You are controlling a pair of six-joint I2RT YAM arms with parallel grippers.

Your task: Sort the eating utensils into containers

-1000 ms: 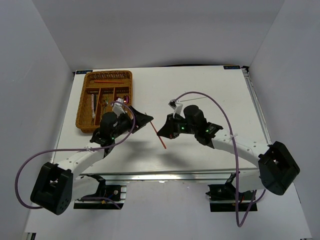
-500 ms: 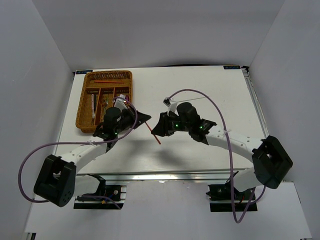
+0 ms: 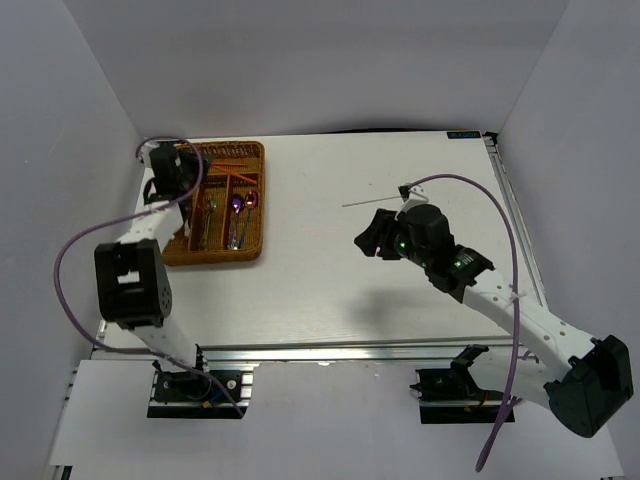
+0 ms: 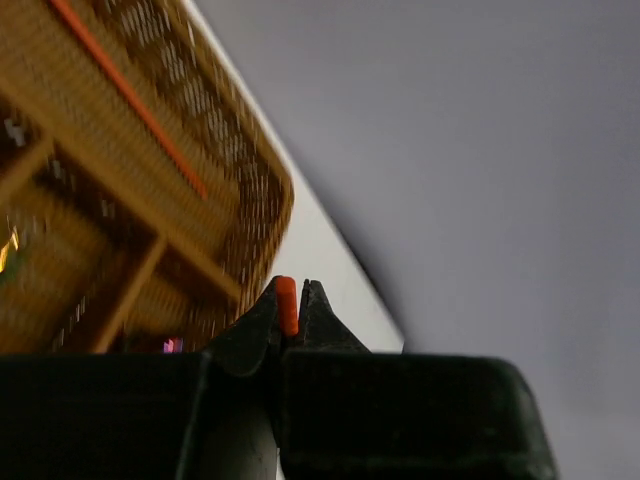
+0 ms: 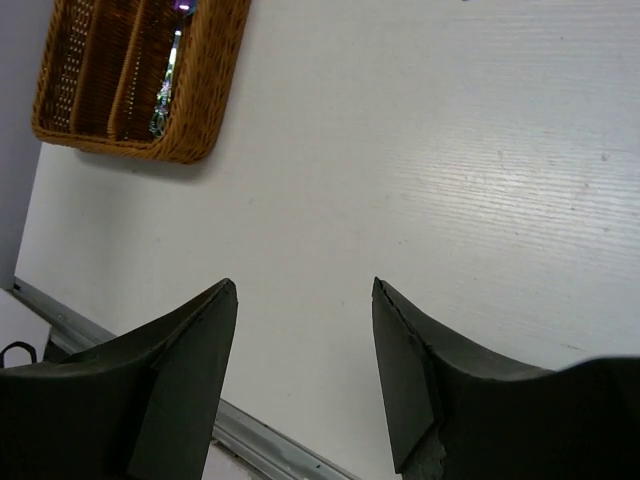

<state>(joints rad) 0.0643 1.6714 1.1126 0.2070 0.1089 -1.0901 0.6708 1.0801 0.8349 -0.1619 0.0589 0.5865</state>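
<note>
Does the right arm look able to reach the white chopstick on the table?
Probably yes: the chopstick lies on bare table just beyond the open right tool, with nothing between them.

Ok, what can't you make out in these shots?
- Left wrist view: only the tip of the red chopstick shows in the left gripper; the fingers hide the rest.
- Left wrist view: the tray is blurred, so its contents are unreadable.
- Right wrist view: the tray is cut by the top edge.
</note>
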